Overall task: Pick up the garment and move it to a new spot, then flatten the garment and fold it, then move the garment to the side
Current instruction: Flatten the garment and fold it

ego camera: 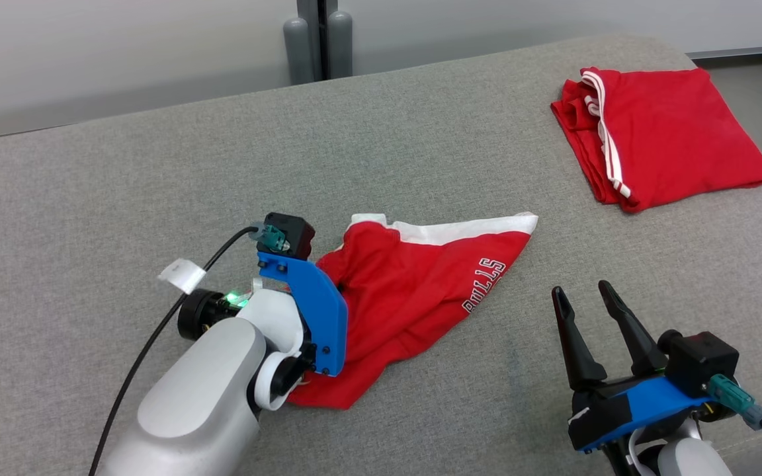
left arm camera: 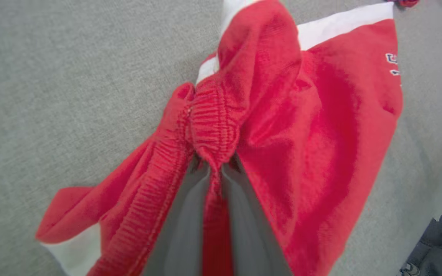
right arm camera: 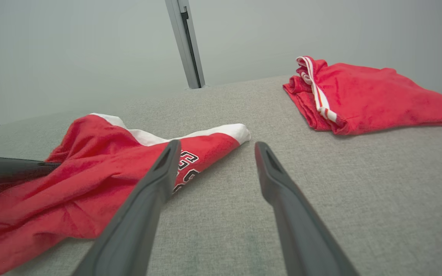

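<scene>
The garment (ego camera: 421, 291) is a pair of red shorts with white trim and lettering, lying crumpled in the middle of the grey table (ego camera: 156, 165). In the left wrist view my left gripper (left arm camera: 214, 163) is shut on the bunched elastic waistband of the garment (left arm camera: 320, 134), with red fabric pinched between the two fingers. In the head view the left wrist's blue mount (ego camera: 311, 311) covers those fingers at the garment's left end. My right gripper (ego camera: 583, 294) stands open to the right of the garment, nothing between its fingers. From the right wrist, the right gripper (right arm camera: 217, 145) points past the garment (right arm camera: 90, 172).
A second red garment (ego camera: 665, 132) with white stripes lies folded at the table's far right corner, also seen as the folded garment (right arm camera: 370, 96). A grey post (ego camera: 318, 39) stands behind the table. The table's right edge drops off beside the folded garment.
</scene>
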